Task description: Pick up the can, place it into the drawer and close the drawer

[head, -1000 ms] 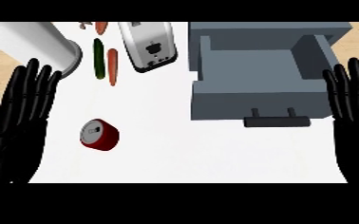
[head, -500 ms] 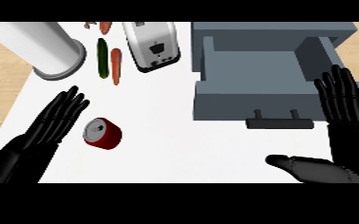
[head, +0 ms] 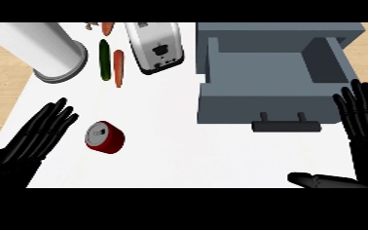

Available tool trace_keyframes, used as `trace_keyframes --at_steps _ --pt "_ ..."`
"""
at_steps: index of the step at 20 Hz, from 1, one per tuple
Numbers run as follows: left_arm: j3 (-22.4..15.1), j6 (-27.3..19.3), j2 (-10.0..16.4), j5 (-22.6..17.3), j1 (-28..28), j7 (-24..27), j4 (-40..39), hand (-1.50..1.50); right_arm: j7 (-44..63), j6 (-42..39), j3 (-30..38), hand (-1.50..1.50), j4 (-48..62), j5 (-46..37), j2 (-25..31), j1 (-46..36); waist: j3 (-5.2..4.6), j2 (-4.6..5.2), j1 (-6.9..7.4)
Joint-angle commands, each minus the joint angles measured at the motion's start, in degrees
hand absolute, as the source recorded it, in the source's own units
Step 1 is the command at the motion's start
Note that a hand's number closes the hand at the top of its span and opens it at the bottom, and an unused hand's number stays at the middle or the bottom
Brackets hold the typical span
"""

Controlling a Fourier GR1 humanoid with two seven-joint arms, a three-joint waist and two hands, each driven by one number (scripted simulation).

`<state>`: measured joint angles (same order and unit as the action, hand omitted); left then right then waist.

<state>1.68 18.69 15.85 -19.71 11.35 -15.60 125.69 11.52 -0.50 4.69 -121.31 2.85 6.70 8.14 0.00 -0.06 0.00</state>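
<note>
your left hand (head: 39, 136) has swung in from the edge and now sits just beside the can (head: 105, 137), fingers straight and spread, not touching it. the can hasn't moved on the tabletop (head: 179, 156), well left of the open drawer (head: 273, 73), so the grasp looks to come next. your right hand (head: 356, 122) rests open at the right edge.

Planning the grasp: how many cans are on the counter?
1. The red can sits on the counter's near left part, just right of the left hand. None shows in the open drawer.
</note>
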Motion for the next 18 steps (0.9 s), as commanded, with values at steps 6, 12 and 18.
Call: trace_keyframes --at_steps 6,12,18 --pt "7.4 1.7 0.5 -5.1 -1.4 -4.0 -2.3 -1.50 -9.7 -6.1 5.8 -1.50 3.2 5.1 0.5 6.8 0.02 0.02 -0.31" --pt "3.2 -0.1 -4.0 1.0 -5.2 -6.1 -3.2 -1.50 -8.8 -5.3 4.2 -1.50 5.4 1.6 -1.1 3.0 0.01 0.04 -0.07" --pt "2.6 5.8 -7.0 9.6 -1.3 8.7 -14.4 -1.50 -8.5 -5.5 4.2 -1.50 4.2 -0.2 -1.5 4.1 -0.01 0.05 -0.01"
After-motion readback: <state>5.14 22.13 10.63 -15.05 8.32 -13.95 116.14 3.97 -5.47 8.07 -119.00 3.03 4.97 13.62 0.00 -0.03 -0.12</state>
